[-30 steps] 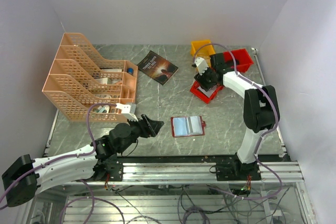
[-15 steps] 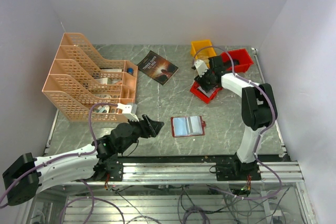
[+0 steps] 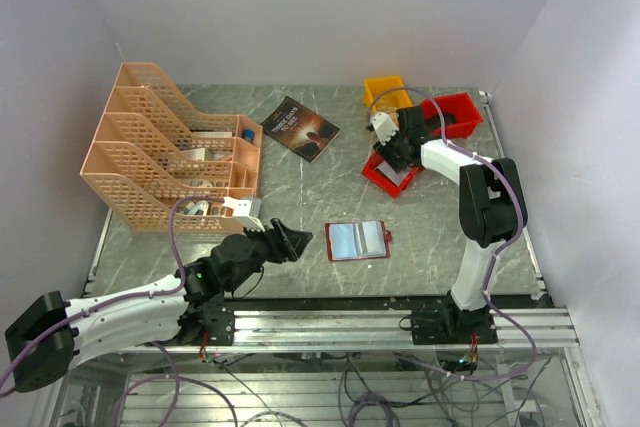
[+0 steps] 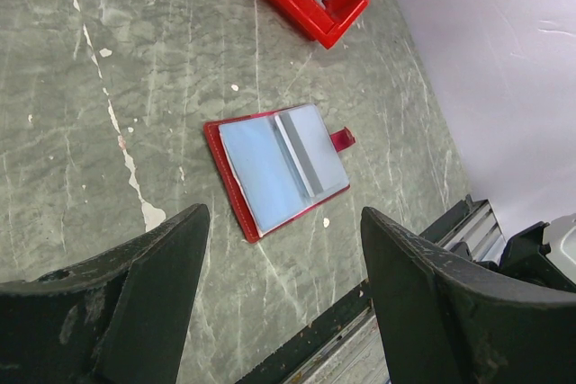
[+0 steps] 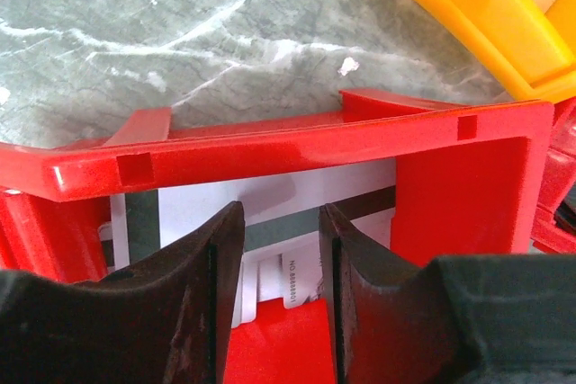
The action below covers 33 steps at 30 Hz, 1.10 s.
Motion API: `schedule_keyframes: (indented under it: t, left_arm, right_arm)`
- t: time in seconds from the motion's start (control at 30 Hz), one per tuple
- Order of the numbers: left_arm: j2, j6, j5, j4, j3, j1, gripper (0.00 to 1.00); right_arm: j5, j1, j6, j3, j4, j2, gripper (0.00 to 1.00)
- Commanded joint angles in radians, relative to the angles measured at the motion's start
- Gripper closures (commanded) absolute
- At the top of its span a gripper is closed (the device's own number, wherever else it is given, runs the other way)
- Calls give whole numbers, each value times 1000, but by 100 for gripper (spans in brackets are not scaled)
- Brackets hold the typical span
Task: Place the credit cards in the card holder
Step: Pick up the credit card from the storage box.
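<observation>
The card holder (image 3: 357, 240) lies open on the table, dark red with pale clear pockets; it also shows in the left wrist view (image 4: 279, 168). My left gripper (image 3: 292, 238) is open and empty, just left of the holder, with its jaws wide apart (image 4: 282, 249). My right gripper (image 3: 392, 159) reaches down into a low red bin (image 3: 375, 175). In the right wrist view its jaws (image 5: 279, 258) stand a little apart above white credit cards (image 5: 288, 222) with grey stripes, lying in that bin (image 5: 270, 146). It grips nothing.
A second red bin (image 3: 458, 112) and a yellow bin (image 3: 385, 92) stand behind the right gripper. A dark-covered book (image 3: 300, 128) lies at the back middle. An orange file rack (image 3: 170, 152) fills the left. The table's front rail (image 3: 330, 309) is close below the holder.
My right gripper has shifted slightly down and sideways, settling deeper into the low red bin. The left arm and the card holder have stayed put.
</observation>
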<state>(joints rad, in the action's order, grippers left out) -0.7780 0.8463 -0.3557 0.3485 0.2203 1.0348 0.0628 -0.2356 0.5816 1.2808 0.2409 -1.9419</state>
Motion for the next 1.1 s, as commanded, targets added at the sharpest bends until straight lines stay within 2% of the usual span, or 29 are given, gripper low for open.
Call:
schedule_keyframes:
  t: [0.0, 0.23, 0.6, 1.07]
  left_arm:
    - [2, 4, -10, 44, -4, -5, 21]
    - [1, 5, -8, 49, -6, -5, 21]
    - [-5, 8, -8, 58, -10, -5, 21]
    - [-6, 6, -6, 62, -7, -5, 21]
  right_arm:
    - [-35, 3, 7, -15, -46, 17, 62]
    - [-6, 1, 4, -14, -35, 21, 61]
    - [37, 0, 5, -32, -36, 22, 50]
    - [-41, -4, 22, -41, -77, 0, 54]
